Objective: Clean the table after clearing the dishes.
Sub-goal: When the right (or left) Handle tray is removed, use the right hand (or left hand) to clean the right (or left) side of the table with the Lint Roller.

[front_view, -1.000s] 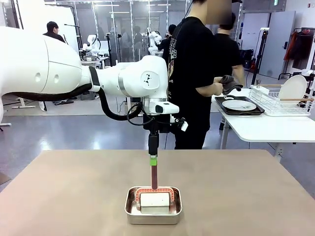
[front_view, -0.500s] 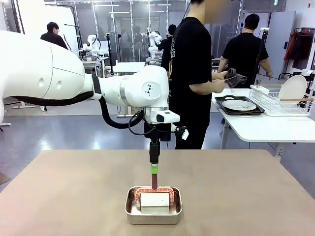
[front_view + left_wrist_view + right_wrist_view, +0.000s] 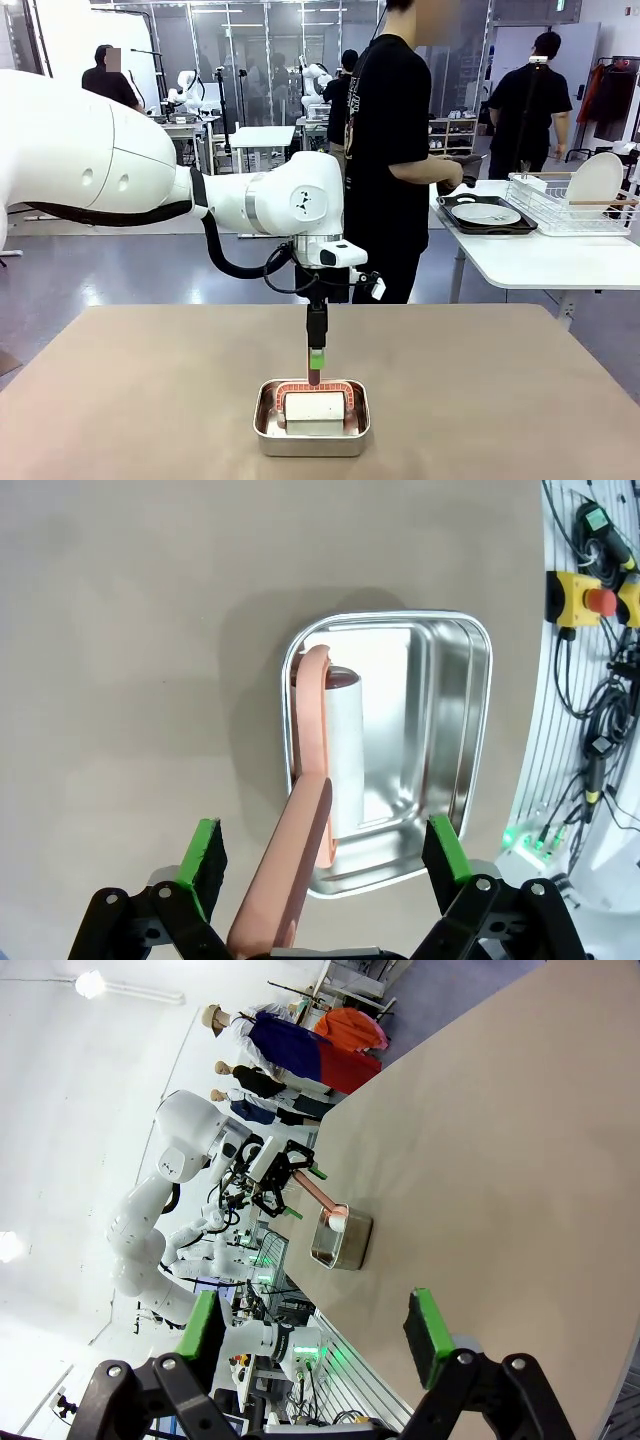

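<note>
Near the front edge of the tan bench sits a small steel pan. In it lies a white roller whose salmon-pink handle arches over it and stands up out of the pan. The left fingers hang straight down over the pan, spread wide to either side of that handle. From the left wrist view the handle rises through the gap and neither green pad touches it, so they are released. The right fingers are likewise splayed apart with nothing between them, poised over a bare stretch of the bench, well away from the pan. Past the far edge a person in a black shirt stands turned toward a white side bench at the right, with something dark in the hand. On that side bench rests a dark tray carrying a white plate. Just beside the tray is a wire rack in which another white plate stands on edge.
</note>
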`<state>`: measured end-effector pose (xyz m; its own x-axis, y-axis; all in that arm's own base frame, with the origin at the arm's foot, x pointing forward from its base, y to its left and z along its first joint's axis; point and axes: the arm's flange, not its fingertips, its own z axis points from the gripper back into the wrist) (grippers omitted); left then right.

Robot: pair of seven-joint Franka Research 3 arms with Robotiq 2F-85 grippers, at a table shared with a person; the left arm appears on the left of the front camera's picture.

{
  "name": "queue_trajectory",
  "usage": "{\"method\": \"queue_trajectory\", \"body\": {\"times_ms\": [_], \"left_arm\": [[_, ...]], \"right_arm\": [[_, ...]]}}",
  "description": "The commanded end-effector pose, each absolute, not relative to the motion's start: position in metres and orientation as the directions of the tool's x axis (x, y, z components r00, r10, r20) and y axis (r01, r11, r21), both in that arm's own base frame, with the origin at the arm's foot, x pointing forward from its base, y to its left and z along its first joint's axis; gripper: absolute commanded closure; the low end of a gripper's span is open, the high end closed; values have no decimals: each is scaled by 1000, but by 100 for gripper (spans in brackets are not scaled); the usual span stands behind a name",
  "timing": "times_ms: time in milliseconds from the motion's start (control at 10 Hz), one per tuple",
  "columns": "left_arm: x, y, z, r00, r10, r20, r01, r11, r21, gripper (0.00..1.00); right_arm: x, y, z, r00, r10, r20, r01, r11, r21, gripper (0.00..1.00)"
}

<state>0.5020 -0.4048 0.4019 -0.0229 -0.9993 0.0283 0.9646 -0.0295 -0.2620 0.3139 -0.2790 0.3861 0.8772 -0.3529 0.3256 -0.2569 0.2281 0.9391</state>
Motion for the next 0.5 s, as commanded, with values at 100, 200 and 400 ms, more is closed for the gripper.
{"method": "queue_trajectory", "body": {"times_ms": [100, 200, 400], "left_arm": [[491, -396, 396, 18, -999, 37, 969, 9, -246, 0], [491, -395, 394, 23, -999, 33, 968, 14, -250, 0], [493, -393, 393, 18, -999, 31, 968, 9, -251, 2]], "right_arm": [[310, -276, 389, 873, -359, 332, -265, 223, 938, 7], [310, -276, 389, 873, -359, 332, -265, 223, 938, 7], [310, -276, 389, 873, -359, 332, -265, 223, 938, 7]]}}
